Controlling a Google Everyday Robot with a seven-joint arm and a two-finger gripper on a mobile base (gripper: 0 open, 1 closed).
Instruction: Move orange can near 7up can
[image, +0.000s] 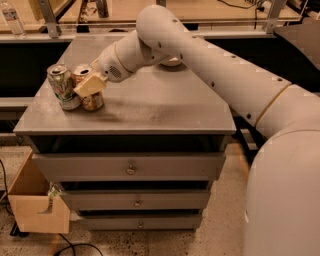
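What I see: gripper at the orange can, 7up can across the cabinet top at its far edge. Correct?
No. The camera view shows the 7up can right beside the orange can, near the front left corner of the cabinet top, not at the far edge. The gripper is at the orange can, as said.

Looks like a lab or workshop here: a grey metal counter (165, 107) over three knobbed drawers (130, 167), a speckled hard floor (220, 225) with loose cables (75, 247) trailing across it, and an open cardboard box (35, 200) down below the counter's front left corner. Beyond the back edge runs a metal-framed wooden workbench (210, 10) with a water bottle (11, 17) on it. The gripper (89, 85) sits by the counter's left edge.
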